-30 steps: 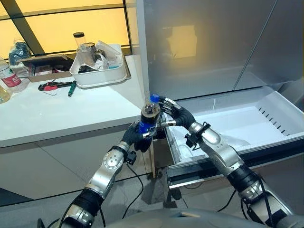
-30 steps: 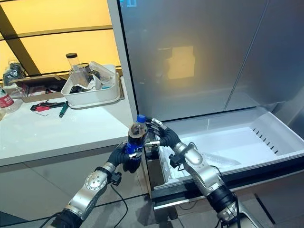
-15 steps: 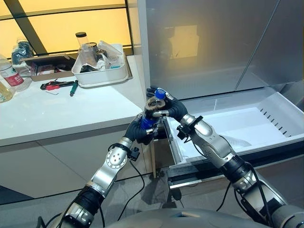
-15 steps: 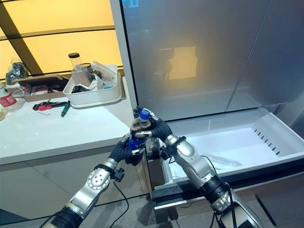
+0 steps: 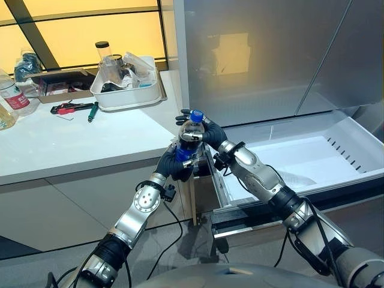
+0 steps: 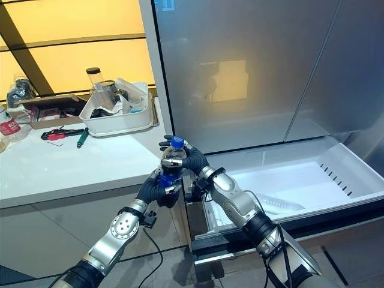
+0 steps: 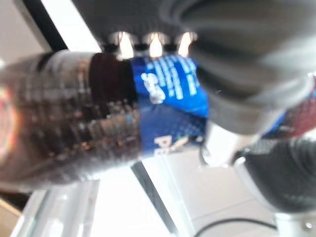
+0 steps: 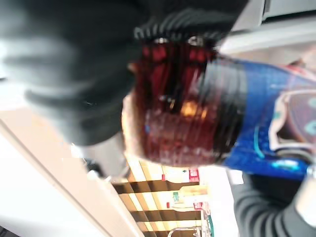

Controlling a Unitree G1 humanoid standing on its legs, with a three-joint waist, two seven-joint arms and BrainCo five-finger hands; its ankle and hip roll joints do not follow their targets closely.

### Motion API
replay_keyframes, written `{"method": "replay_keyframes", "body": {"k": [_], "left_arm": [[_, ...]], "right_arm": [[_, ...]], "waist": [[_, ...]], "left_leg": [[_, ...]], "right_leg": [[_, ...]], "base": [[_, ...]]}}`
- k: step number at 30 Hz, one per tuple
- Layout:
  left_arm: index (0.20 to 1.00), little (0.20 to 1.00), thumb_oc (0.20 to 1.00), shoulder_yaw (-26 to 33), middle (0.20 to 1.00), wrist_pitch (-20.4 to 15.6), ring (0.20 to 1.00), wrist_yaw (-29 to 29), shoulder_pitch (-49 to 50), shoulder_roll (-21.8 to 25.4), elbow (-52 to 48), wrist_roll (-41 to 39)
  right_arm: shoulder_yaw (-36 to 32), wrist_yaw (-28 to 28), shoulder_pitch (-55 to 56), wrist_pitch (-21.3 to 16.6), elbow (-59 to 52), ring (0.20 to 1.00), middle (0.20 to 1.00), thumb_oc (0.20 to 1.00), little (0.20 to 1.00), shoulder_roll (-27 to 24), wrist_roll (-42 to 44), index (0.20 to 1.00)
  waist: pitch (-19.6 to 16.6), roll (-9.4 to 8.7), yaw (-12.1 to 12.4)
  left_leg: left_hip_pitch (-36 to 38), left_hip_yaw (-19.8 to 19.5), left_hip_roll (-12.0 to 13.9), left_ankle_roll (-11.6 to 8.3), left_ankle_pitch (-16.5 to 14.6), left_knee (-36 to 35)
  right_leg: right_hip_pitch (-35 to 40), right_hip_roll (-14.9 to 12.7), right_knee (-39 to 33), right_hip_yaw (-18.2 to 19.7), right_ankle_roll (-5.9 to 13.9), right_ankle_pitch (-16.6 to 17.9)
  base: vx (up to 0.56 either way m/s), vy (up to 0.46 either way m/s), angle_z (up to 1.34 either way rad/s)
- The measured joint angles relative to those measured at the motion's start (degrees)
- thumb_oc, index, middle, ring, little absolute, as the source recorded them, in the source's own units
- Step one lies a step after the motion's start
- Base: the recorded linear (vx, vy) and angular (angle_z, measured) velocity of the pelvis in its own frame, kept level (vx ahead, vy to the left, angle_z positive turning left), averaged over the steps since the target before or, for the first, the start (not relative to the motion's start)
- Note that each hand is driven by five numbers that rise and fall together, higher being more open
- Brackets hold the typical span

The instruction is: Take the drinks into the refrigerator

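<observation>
The cola bottle (image 5: 189,139) is held upright, lower body grasped by the left robot hand (image 5: 174,166), the right robot hand (image 5: 207,133) closing around the upper part; the open fridge drawer (image 5: 354,141) lies rightward.

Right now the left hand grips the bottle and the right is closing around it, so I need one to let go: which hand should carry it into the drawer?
Probably the right hand: its arm already lies over the open drawer, fingers closing around the bottle's upper part; left hand stays counter-side.

arms: silver-grey shells, black joints | left robot hand (image 5: 174,166), right robot hand (image 5: 211,133): dark ribbed covers
</observation>
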Motion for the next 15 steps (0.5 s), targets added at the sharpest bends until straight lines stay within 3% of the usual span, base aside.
{"method": "replay_keyframes", "body": {"k": [12, 13, 14, 15], "left_arm": [[0.2, 0.2, 0.2, 0.1, 0.2, -0.2, 0.2, 0.1, 0.0, -2.0, -0.1, -0.5], [0.2, 0.2, 0.2, 0.2, 0.2, -0.2, 0.2, 0.1, -0.1, -2.3, -0.1, -0.5], [0.2, 0.2, 0.2, 0.2, 0.2, -0.2, 0.2, 0.1, -0.1, -2.4, -0.2, -0.6], [0.2, 0.2, 0.2, 0.3, 0.2, -0.2, 0.2, 0.1, -0.1, -2.4, -0.4, -0.6]], "right_arm": [[-0.6, -0.9, 0.3, 0.0, -1.7, 0.2, 0.2, 0.2, 0.2, -1.6, -0.5, 0.2], [-0.7, -0.9, 0.3, 0.0, -2.1, 0.9, 0.9, 0.9, 0.9, -2.0, -0.7, 0.9], [-0.7, -0.9, 0.3, 0.0, -2.4, 1.0, 1.0, 1.0, 1.0, -2.4, -1.2, 1.0], [-0.7, -0.8, 0.4, 0.1, -3.3, 1.0, 1.0, 1.0, 1.0, -3.1, -1.7, 1.0]], "waist": [[0.0, -0.04, 0.0], [0.0, -0.03, 0.0], [0.0, -0.03, 0.0], [0.0, -0.03, 0.0]], "left_leg": [[-0.2, -0.1, 0.0, 0.02, 0.0, 0.0], [-0.2, -0.1, 0.0, 0.02, 0.0, 0.0], [-0.2, -0.1, 0.0, 0.02, 0.0, 0.0], [-0.2, -0.1, 0.0, 0.02, 0.0, 0.0]], "right_leg": [[-0.1, 0.0, 0.0, -0.3, 0.0, 0.0], [-0.1, 0.0, 0.0, -0.3, 0.0, 0.0], [-0.1, 0.0, 0.0, -0.3, 0.0, 0.0], [-0.1, 0.0, 0.0, -0.3, 0.0, 0.0]], "base": [[0.0, 0.001, 0.01], [0.0, 0.0, 0.0], [0.0, 0.0, 0.0], [0.0, 0.0, 0.0]]}}
